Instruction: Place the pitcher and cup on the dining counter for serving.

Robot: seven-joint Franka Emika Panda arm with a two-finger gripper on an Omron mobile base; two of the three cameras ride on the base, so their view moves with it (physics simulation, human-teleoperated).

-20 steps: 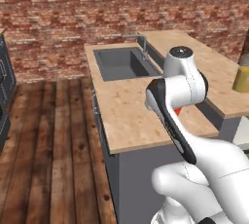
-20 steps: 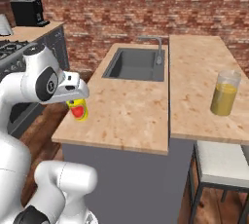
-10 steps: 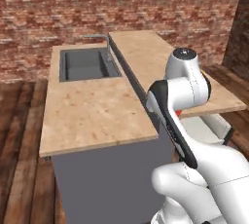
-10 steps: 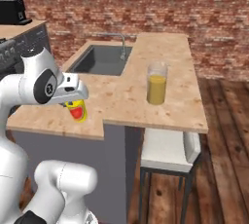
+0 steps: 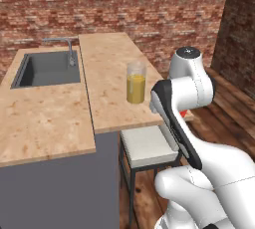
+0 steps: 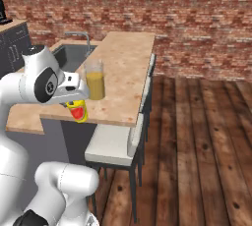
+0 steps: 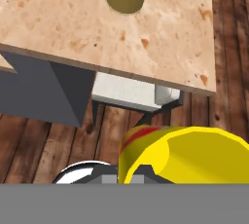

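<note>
My gripper point(image 6: 75, 104) is shut on the small yellow cup point(image 6: 78, 111) with red markings, which hangs from the hand just off the near end of the dining counter point(image 6: 125, 68). In the hand view the cup point(image 7: 181, 154) fills the lower right, over the floor short of the counter's edge point(image 7: 73, 21). The pitcher point(image 6: 94, 79) stands upright on that counter with amber liquid inside, a little beyond the cup. From the other side the pitcher point(image 5: 135, 82) sits near the slab's near end point(image 5: 107, 73), left of my arm.
A grey sink point(image 5: 47, 68) with a faucet point(image 5: 67, 49) lies in the lower wood counter point(image 5: 42, 123) on the left. A white-seated stool point(image 6: 114, 144) stands under the dining counter's end. A brick wall closes the back; wooden floor point(image 6: 197, 136) stretches to the right.
The whole picture has shifted: the base has driven round toward the dining counter's end, so the pitcher now sits close ahead. The cup stays in the shut gripper.
</note>
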